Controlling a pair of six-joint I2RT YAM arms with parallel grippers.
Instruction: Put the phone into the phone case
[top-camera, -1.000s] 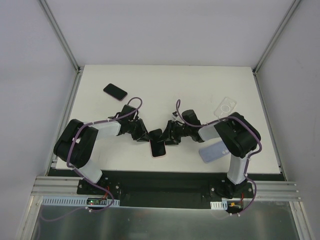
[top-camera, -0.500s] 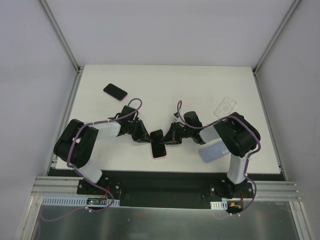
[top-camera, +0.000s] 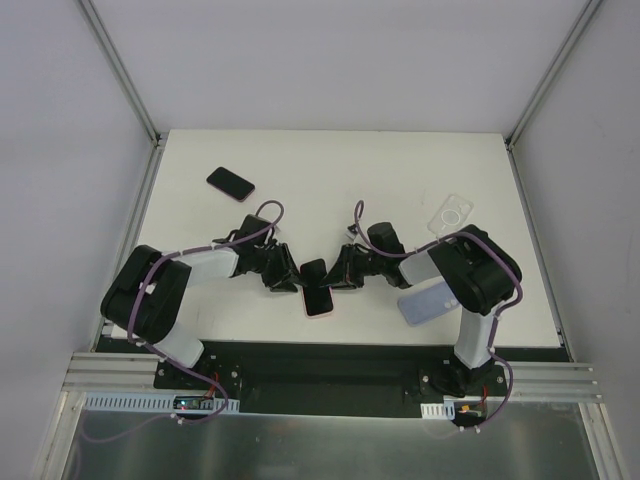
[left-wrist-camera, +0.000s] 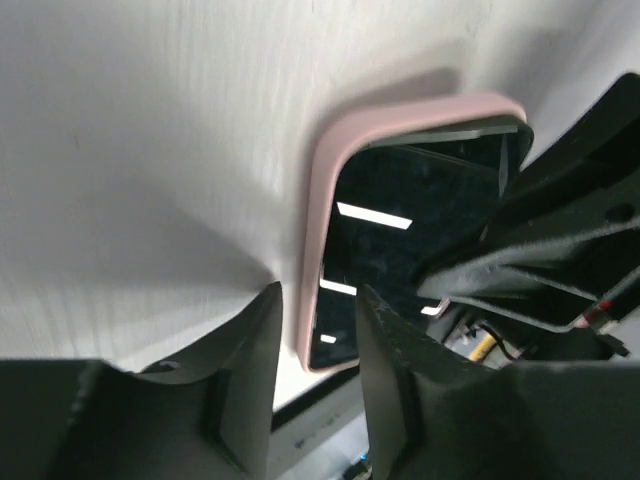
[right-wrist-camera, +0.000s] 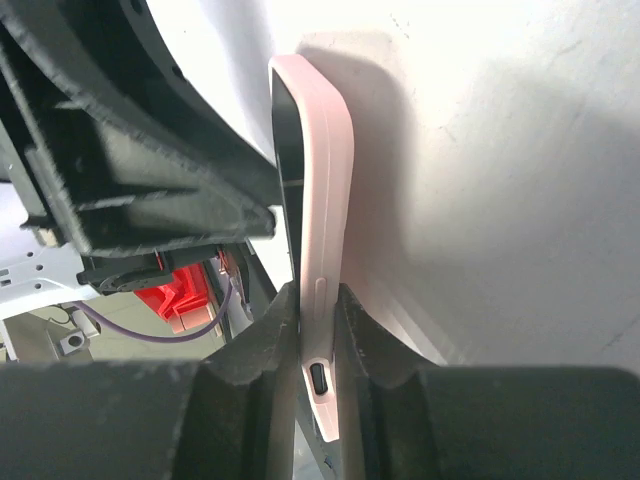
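Pink phone case (right-wrist-camera: 325, 200) is resting near the table's (top-camera: 330, 170) front edge, between the two arms, with the dark-screened phone (left-wrist-camera: 400, 220) sitting inside it. The right hand (right-wrist-camera: 315, 305) is pinching the case's rim, fingers pressing on both sides. The left hand (left-wrist-camera: 318, 300) is hovering at the other side, fingers narrowly apart. Both hands are crowding the case. Bare table is stretching behind. A second black phone (top-camera: 231, 183) is lying far left, with a clear case (top-camera: 452, 213) and a lilac case (top-camera: 424, 304) lying beside the right arm.
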